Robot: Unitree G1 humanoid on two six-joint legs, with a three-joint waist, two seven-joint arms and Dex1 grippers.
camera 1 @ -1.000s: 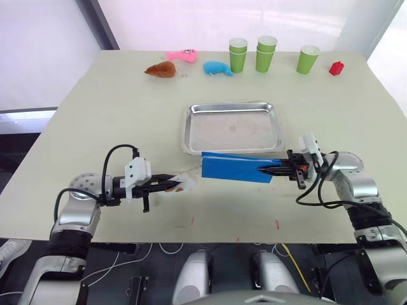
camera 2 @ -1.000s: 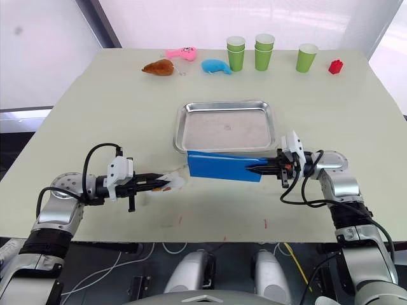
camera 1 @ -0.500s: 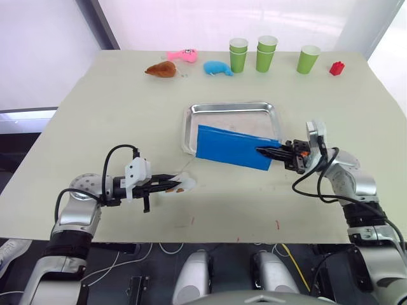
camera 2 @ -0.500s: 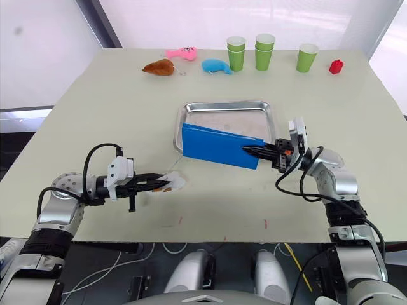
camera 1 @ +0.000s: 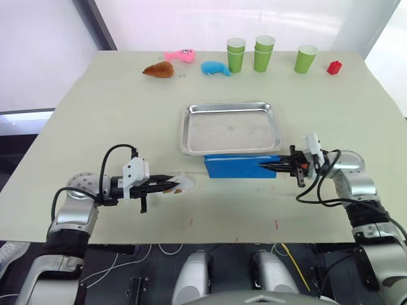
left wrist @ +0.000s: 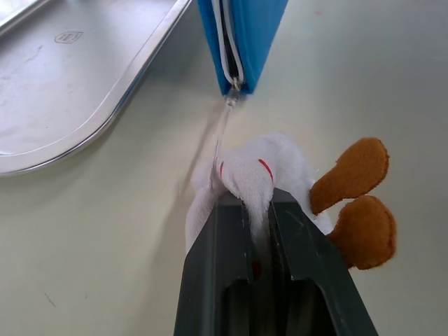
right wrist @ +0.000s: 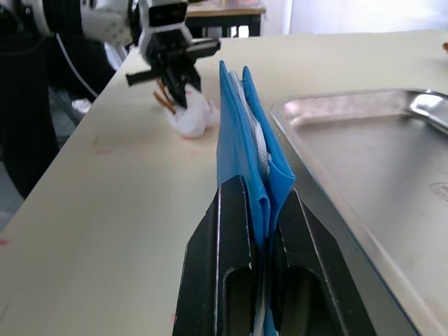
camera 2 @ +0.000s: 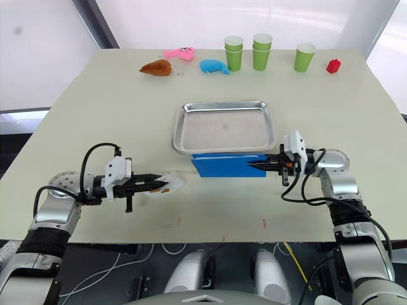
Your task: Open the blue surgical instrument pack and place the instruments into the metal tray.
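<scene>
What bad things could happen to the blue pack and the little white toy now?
The right gripper pinches only one end of the blue surgical instrument pack, which stands on edge beside the metal tray. It might slip out or flop flat.

The left gripper clamps a small white plush charm tied by a thin cord to the pack's zipper. A hard pull might snap the cord or drag the pack away from the tray.

Pack (camera 1: 240, 166) just before tray (camera 1: 231, 128)
</scene>
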